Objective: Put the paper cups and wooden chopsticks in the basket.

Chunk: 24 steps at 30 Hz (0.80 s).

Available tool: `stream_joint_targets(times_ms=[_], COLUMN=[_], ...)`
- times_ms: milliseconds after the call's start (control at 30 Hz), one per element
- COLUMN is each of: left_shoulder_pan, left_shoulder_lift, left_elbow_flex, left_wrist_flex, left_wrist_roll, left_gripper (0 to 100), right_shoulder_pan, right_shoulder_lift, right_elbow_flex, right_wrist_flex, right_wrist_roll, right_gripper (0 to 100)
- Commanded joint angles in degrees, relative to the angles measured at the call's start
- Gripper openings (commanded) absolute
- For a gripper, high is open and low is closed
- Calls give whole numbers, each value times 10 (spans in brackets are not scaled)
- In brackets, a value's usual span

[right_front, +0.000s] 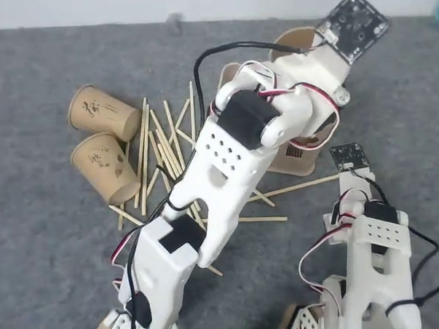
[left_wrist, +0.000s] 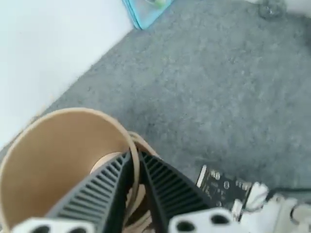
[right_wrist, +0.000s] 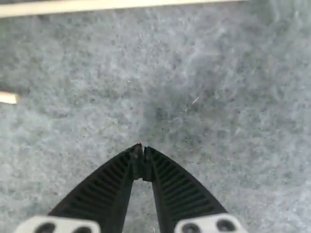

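Nearest the arm bases, the right gripper (right_wrist: 142, 150) is hanging low over the grey carpet (right_front: 48, 252) with its jaws pressed together and nothing between them. One chopstick (right_wrist: 121, 6) is lying across the carpet just beyond its tips.

Farther out, the loose wooden chopsticks (right_front: 168, 148) are lying scattered in a criss-cross pile on the carpet, partly under the left arm, with a few pointing off towards the right arm. Just beside the pile, on its left, two paper cups (right_front: 104, 111) are lying on their sides, close together.

Beyond the pile, a third cup (right_front: 300, 152) is sitting under the left arm's wrist, mostly covered by it.

Farther still, the left gripper (left_wrist: 135, 158) is pinching the rim of the held cup (left_wrist: 53, 155), one jaw inside the wall and one outside. The cup's mouth is facing the wrist camera.

At the far edge, a blue-rimmed object (left_wrist: 146, 12) is sitting where the carpet meets the white wall (left_wrist: 48, 39); whether it is the basket cannot be told.
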Motion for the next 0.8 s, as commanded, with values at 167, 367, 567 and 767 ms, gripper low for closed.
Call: stream_joint_targets(times_ms=[167,367,567,767], left_shoulder_pan=[6,1,-11,-33], left_shoulder_lift=[-8,-11,-6,-4], left_elbow_flex=[-12,-44,-189,-211], left_wrist_flex=[33,47,68,66], left_wrist_roll=[-29,27,76,155], left_gripper=[23,254,156,15], right_shoulder_pan=[-7,-7,-7,-7], right_shoulder_lift=[-17,-17,-17,-17], right_elbow_flex=[-4,-4,-4,-4], right_wrist_flex=[-7,-7,-7,-7], right_wrist_roll=[10,10,9,9], right_gripper=[8,8,8,8])
